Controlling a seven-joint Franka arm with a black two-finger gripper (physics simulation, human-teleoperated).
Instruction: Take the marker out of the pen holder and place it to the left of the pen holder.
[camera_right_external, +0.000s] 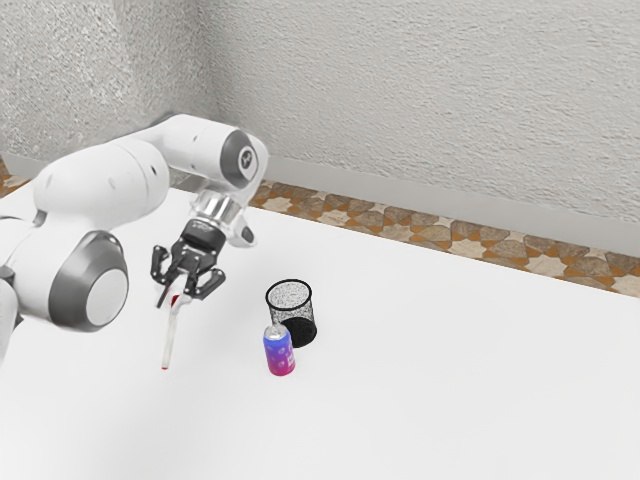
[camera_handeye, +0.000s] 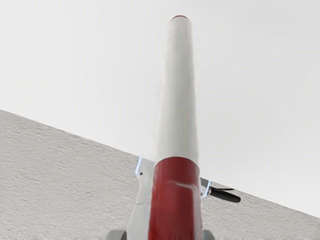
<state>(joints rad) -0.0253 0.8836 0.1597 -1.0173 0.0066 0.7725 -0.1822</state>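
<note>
White-barrelled and red near our grip, the marker (camera_right_external: 171, 332) is out of the black mesh pen holder (camera_right_external: 292, 315), so we judge the first half of the job done. Our gripper (camera_right_external: 178, 297) is closed on it, with the fingers pressed to either side of the red part, and the barrel slants down toward the white table (camera_right_external: 430, 390). We have it well apart from the holder, on the arm's side, toward the exterior view's left. Whether its lower end touches the tabletop, we cannot tell. What remains, as we see it, is the placing: settle which side counts as the holder's left, lower the marker there until it lies on the table, let go and back off. It is long and slim, so it could roll once freed; a low, gentle release should suit it. As for containers, the pen holder stands upright with its mouth open to the top, and through the mesh we make out its dark base and nothing standing inside. Just beside it is a blue-to-magenta can (camera_right_external: 280, 352) with a pale top, upright on the table, outside the holder; what it contains we cannot say.
</note>
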